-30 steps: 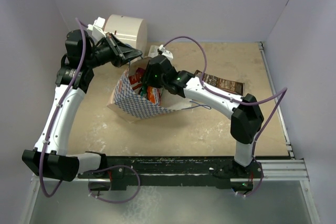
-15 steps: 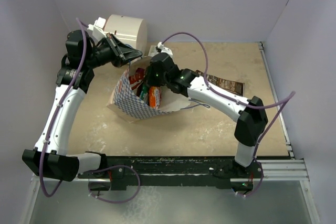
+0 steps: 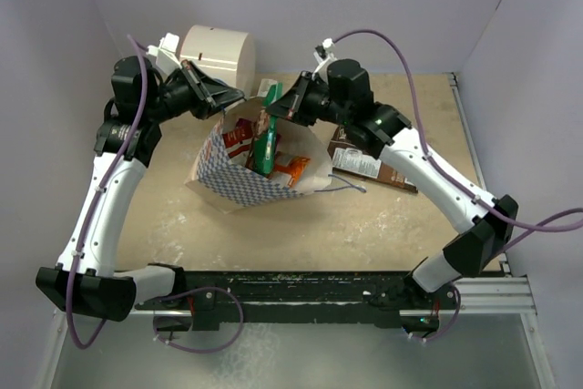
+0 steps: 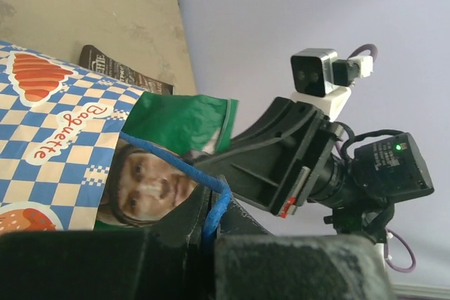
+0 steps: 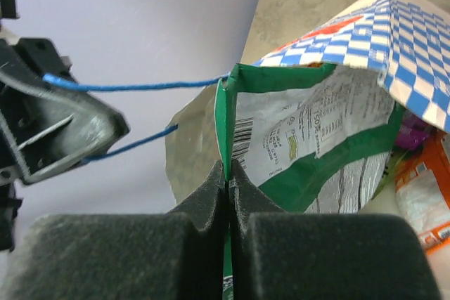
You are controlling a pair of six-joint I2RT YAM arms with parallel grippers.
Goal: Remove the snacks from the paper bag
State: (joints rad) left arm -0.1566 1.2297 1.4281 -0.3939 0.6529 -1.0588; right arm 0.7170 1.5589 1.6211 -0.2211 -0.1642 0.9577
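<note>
paper bag [image 3: 232,184]: blue-and-white check, orange baguette print with orange lettering, cream lining, blue cord handle [image 5: 133,87]. green packet [image 3: 265,143]: glossy green, white back panel with black print. orange packet [image 3: 290,168]. red packet [image 3: 239,138]. brown packet [image 3: 396,175]. cream cylinder [image 3: 219,56]. mottled tan desk [image 3: 383,225].

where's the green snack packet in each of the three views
Top external: the flat glossy green snack packet stands upright at centre, sticking out of the bag's mouth.
Left wrist: left of centre, poking above the bag's edge.
Right wrist: centre, white printed back facing the camera, its edge pinched by the right fingers.
Shared landmark: the blue-and-white checkered paper bag.
</note>
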